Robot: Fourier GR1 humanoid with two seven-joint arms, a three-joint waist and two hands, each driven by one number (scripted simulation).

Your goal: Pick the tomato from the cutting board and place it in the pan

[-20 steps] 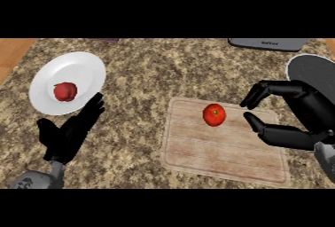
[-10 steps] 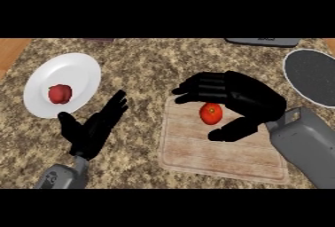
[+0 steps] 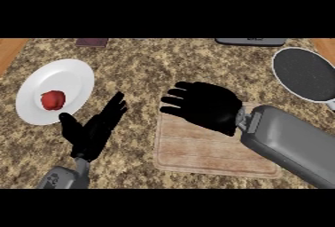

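Note:
My right hand (image 3: 206, 106) lies palm down over the far left corner of the wooden cutting board (image 3: 203, 153), its fingers curled downward. The tomato is hidden under it; no red shows on the board. The dark round pan (image 3: 304, 73) sits at the far right, well apart from this hand. My left hand (image 3: 91, 131) stays open with fingers up, left of the board, resting above the counter.
A white plate (image 3: 72, 80) with a red food item (image 3: 53, 99) lies at the left. A dark grey object (image 3: 252, 41) and a small brown one (image 3: 91, 42) sit along the far edge. Speckled counter stretches between board and pan.
My right hand swung in from the right, came down over the tomato and hid it. The left hand shifted slightly right and stayed open.

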